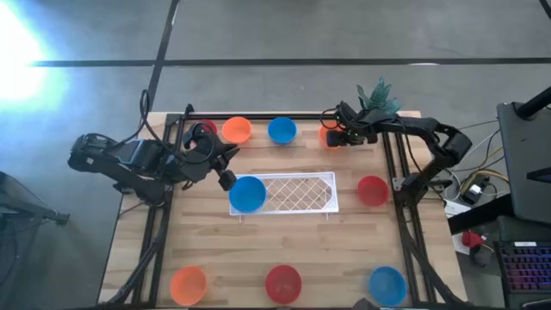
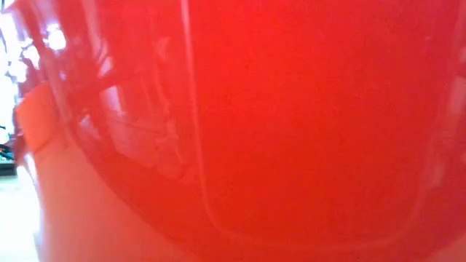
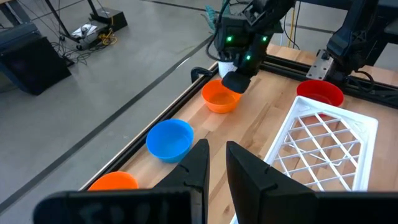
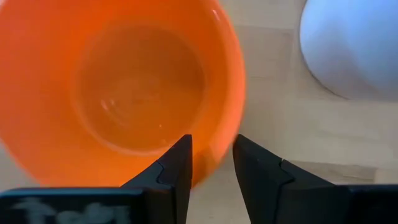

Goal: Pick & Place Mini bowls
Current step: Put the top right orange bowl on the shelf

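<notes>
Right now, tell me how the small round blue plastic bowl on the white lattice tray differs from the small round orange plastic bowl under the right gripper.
The blue bowl rests on the left end of the white lattice tray; the orange bowl sits on the wooden table by the far edge. The right gripper has its fingers straddling the orange bowl's rim; no gripper holds the blue bowl. Colours differ. Both look alike in shape and size.

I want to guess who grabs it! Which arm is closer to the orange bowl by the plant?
Right. The right tool sits over that orange bowl's rim; the left tool is far off, by the tray's blue bowl.
</notes>
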